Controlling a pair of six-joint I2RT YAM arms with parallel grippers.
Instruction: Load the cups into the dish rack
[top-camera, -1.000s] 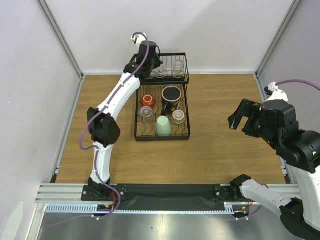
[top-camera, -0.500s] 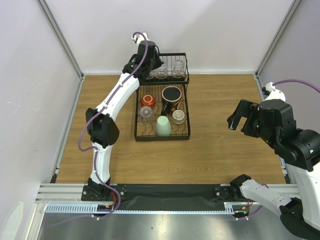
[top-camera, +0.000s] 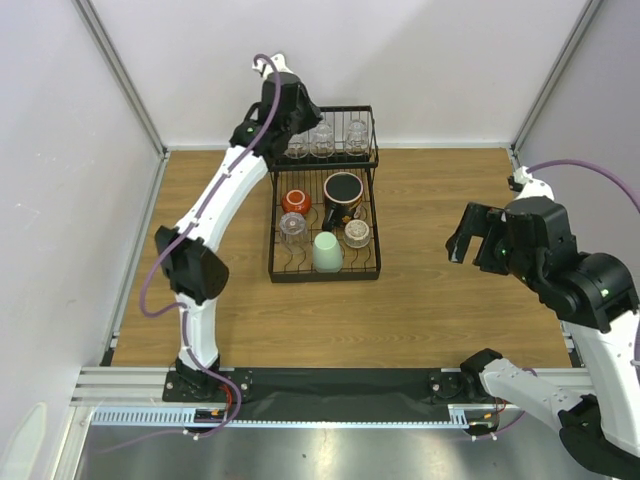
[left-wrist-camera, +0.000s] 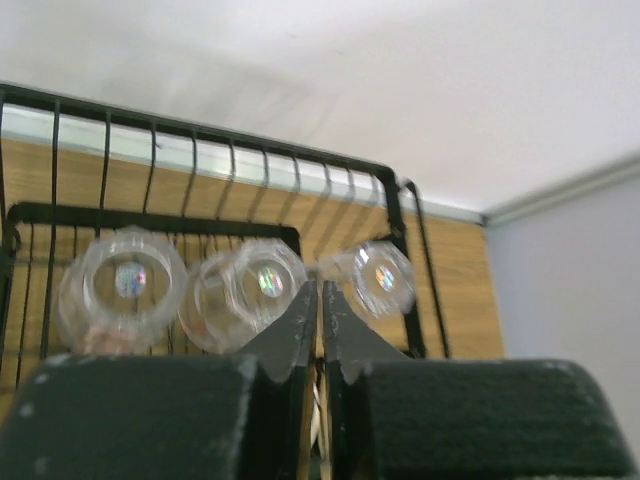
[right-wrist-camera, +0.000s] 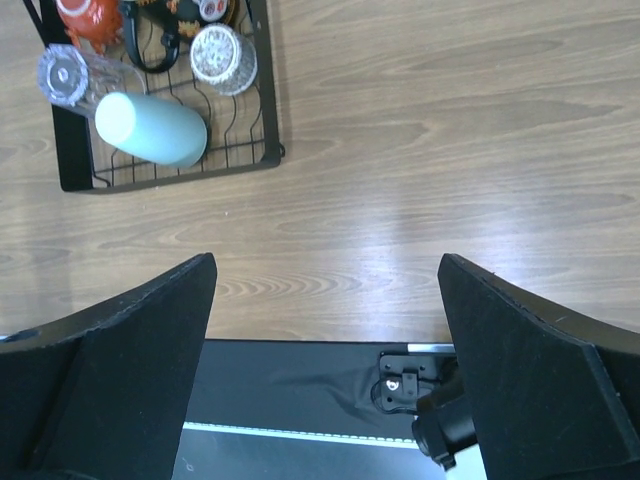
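Observation:
The black wire dish rack (top-camera: 274, 250) holds all the cups I see. Its raised basket (top-camera: 372, 128) carries three clear tumblers (top-camera: 322, 143), also seen in the left wrist view (left-wrist-camera: 250, 290). The tray holds a red mug (top-camera: 294, 201), a black-rimmed mug (top-camera: 343, 190), a mint-green cup (top-camera: 327, 251), a clear glass and a small white cup. My left gripper (top-camera: 296, 125) hovers over the basket's left end, shut and empty (left-wrist-camera: 320, 290). My right gripper (top-camera: 470, 232) is open and empty over bare table right of the rack (right-wrist-camera: 325, 265).
The rack's near right corner (right-wrist-camera: 268, 150) shows in the right wrist view with the mint cup (right-wrist-camera: 150, 130). Grey walls close in the table at the back and sides. The black base rail (top-camera: 330, 385) runs along the near edge.
My left gripper has lifted and drawn back from the basket, leaving a tumbler at its left end. My right arm has shifted slightly left.

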